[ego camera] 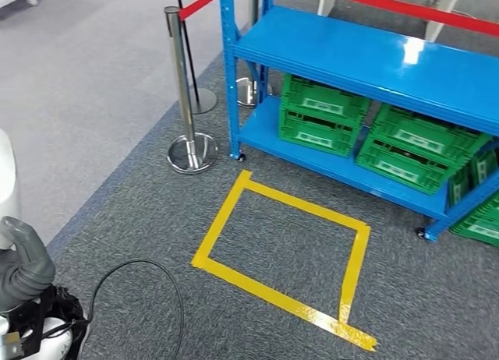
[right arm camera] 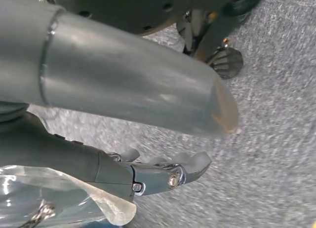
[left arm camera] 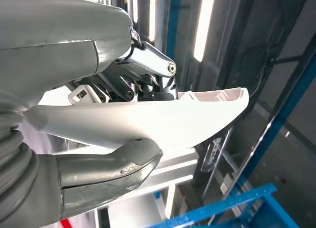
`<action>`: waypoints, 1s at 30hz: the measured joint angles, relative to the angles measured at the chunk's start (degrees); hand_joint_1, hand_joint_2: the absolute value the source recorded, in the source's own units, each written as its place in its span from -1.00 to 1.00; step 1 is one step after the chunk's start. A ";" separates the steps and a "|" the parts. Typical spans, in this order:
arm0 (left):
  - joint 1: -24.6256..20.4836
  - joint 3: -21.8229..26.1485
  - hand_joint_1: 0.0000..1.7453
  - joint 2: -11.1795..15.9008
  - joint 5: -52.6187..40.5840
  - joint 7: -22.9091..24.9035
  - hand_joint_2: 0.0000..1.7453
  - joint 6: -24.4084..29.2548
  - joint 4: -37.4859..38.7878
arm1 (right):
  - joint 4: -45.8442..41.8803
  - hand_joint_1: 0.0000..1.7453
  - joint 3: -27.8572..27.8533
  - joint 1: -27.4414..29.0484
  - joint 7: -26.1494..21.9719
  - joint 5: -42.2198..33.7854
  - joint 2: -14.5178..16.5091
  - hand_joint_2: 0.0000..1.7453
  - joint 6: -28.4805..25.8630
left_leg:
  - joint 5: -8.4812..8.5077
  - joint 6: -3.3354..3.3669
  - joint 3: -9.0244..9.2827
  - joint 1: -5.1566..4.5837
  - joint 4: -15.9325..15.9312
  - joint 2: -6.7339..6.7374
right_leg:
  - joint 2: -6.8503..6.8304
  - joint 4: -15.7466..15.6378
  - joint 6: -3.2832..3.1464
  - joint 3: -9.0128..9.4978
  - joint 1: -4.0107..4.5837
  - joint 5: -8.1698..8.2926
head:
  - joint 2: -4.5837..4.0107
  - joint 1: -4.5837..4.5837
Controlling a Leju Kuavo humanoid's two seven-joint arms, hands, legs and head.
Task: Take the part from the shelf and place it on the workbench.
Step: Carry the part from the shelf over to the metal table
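The blue shelf (ego camera: 376, 60) fills the upper right of the head view. Its upper deck is bare where visible, and green crates (ego camera: 400, 138) sit on its lower deck. On the grey carpet in front of it lies a rectangle of yellow tape (ego camera: 282, 251), with a chrome barrier post (ego camera: 187, 103) and red rope off to one side. A black cable (ego camera: 135, 298) loops across the floor near the robot.

The part (left arm camera: 178, 117), a long white moulded piece, is held by the left hand (left arm camera: 111, 124). In the left wrist view the thick thumb presses one face while the darker fingers (left arm camera: 149, 70) bear on the opposite face, so the part is clamped between them. In the head view the left hand sits low at the picture's left edge.

The right hand (right arm camera: 149, 173) hangs above the carpet, its fingers extended and holding nothing. A clear film lies near it.

Judgement: removal from the shelf appears complete. No tabletop is visible, so carrying the part to it and setting it down remain.
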 joint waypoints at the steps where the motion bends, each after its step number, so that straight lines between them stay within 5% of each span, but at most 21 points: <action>1: -0.05 0.02 1.00 -0.03 0.01 0.00 1.00 0.00 0.00 | -0.01 -1.00 -0.16 -0.02 0.10 -0.08 -0.09 -1.00 -0.02 | 0.08 -0.29 -0.35 -0.01 0.24 -0.61 | 1.12 -2.20 -0.07 1.15 -0.10 0.43 | 0.01 -0.01; 2: -0.05 0.04 1.00 -0.06 0.04 0.00 1.00 0.00 0.00 | -0.01 -1.00 -0.36 -0.04 0.25 -0.13 -0.18 -1.00 -0.03 | 0.25 -0.69 -0.75 0.03 0.39 -1.25 | 1.70 -2.96 -0.15 1.57 -0.11 0.23 | 0.01 -0.04; 5: 0.07 0.28 1.00 -0.04 0.16 0.00 1.00 0.00 -0.01 | -0.03 -1.00 -0.88 -0.04 0.85 -0.40 -0.49 -1.00 0.05 | 0.50 -1.84 -1.65 0.11 0.77 -2.24 | -0.29 -3.28 -0.90 1.88 -0.24 0.63 | 0.01 -0.12; 7: -0.08 0.40 1.00 -0.03 0.25 0.00 1.00 0.00 -0.01 | -0.05 -1.00 -1.13 0.00 1.30 -0.58 -0.72 -1.00 0.38 | -1.86 -2.42 -3.36 -0.04 4.46 0.53 | -2.09 -3.62 -1.42 1.98 -0.45 0.93 | 0.00 -0.54; 9: -0.16 0.39 1.00 -0.02 0.39 0.00 1.00 0.00 0.00 | -0.08 -1.00 -1.31 0.11 1.76 -0.64 -1.03 -1.00 0.91 | -5.66 -2.94 -6.60 0.10 12.07 3.56 | -3.94 -3.63 -1.59 1.95 -0.23 0.89 | 0.00 -0.91; 11: -0.04 0.40 1.00 0.03 0.58 0.00 1.00 0.00 0.00 | -0.09 -1.00 -1.52 0.15 2.03 -0.63 -1.33 -1.00 1.53 | -6.92 -3.19 -8.37 0.35 16.63 4.37 | -5.77 -3.61 -1.66 1.94 -0.12 0.80 | 0.00 -0.92; 12: -0.01 0.40 1.00 0.04 0.66 0.00 1.00 0.00 0.00 | -0.08 -1.00 -1.62 0.11 2.07 -0.62 -1.45 -1.00 1.87 | -5.92 -3.18 -7.73 0.41 15.69 4.55 | -6.59 -3.60 -1.65 2.00 -0.11 0.73 | 0.00 -0.92; 15: -0.14 0.38 1.00 0.09 0.86 0.00 1.00 0.00 -0.01 | -0.07 -1.00 -1.92 -0.06 2.16 -0.73 -1.62 -1.00 3.45 | -1.10 -2.42 -1.87 -0.02 4.66 7.22 | -8.62 -3.57 -1.30 2.43 0.06 0.33 | 0.00 -0.93; 17: -0.30 0.37 1.00 0.13 0.95 0.00 1.00 0.00 0.00 | -0.07 -1.00 -2.17 -0.09 2.27 -0.88 -1.73 -1.00 4.48 | -0.58 -1.60 -0.09 -0.61 0.84 8.86 | -9.78 -3.56 -0.78 2.56 0.34 0.06 | 0.00 -0.85; 19: -0.32 0.40 1.00 0.25 1.03 0.00 1.00 0.00 0.00 | -0.07 -1.00 -2.34 -0.18 2.37 -0.95 -1.87 -1.00 5.51 | -0.64 -0.83 -0.15 -0.74 0.42 7.93 | -10.98 -3.72 -0.17 2.78 0.44 -0.13 | 0.00 -0.73; 20: -0.30 0.42 1.00 0.31 1.07 -0.01 1.00 0.00 -0.01 | -0.06 -1.00 -2.42 -0.28 2.36 -0.97 -2.03 -1.00 6.31 | -0.46 -0.44 -0.09 -0.64 0.09 7.27 | -10.56 -3.56 0.14 2.77 0.38 -0.51 | 0.00 -0.66; 22: -0.55 0.40 1.00 0.40 1.25 -0.01 1.00 0.00 0.00 | -0.01 -1.00 -2.56 -0.39 2.03 -1.00 -2.39 -1.00 8.54 | -0.02 0.34 0.07 -0.31 -0.54 6.04 | -7.41 -0.39 0.53 1.37 0.24 -2.77 | 0.00 -0.47; 24: -0.76 0.34 1.00 0.44 1.45 -0.01 1.00 -0.01 0.02 | 0.08 -1.00 -2.60 -0.21 1.38 -0.99 -2.86 -1.00 10.82 | 0.13 0.74 -0.09 -0.26 -0.60 4.81 | -4.11 7.16 0.62 -2.35 0.19 -6.29 | 0.00 -0.27; 26: -0.75 0.30 1.00 0.51 1.60 -0.01 1.00 -0.01 0.02 | 0.21 -1.00 -2.63 0.12 0.51 -0.93 -3.35 -1.00 13.08 | 0.16 0.84 -0.16 -0.33 -0.55 3.28 | -3.44 12.73 0.66 -5.55 0.22 -7.46 | 0.00 -0.22; 28: -0.74 0.30 1.00 0.61 1.84 -0.01 1.00 -0.01 0.02 | 0.43 -1.00 -2.64 0.32 -0.54 -0.73 -3.84 -1.00 15.43 | 0.15 0.81 -0.11 -0.33 -0.36 1.70 | -3.12 10.00 0.62 -5.02 0.18 -4.21 | 0.00 -0.22; 30: -0.80 0.28 1.00 0.70 2.02 -0.02 1.00 -0.02 0.02 | 0.66 -1.00 -2.62 0.43 -1.37 -0.34 -4.30 -1.00 17.49 | 0.01 0.55 -0.28 -0.35 0.17 0.29 | -1.04 2.33 0.47 -1.99 -0.05 -0.01 | 0.00 -0.23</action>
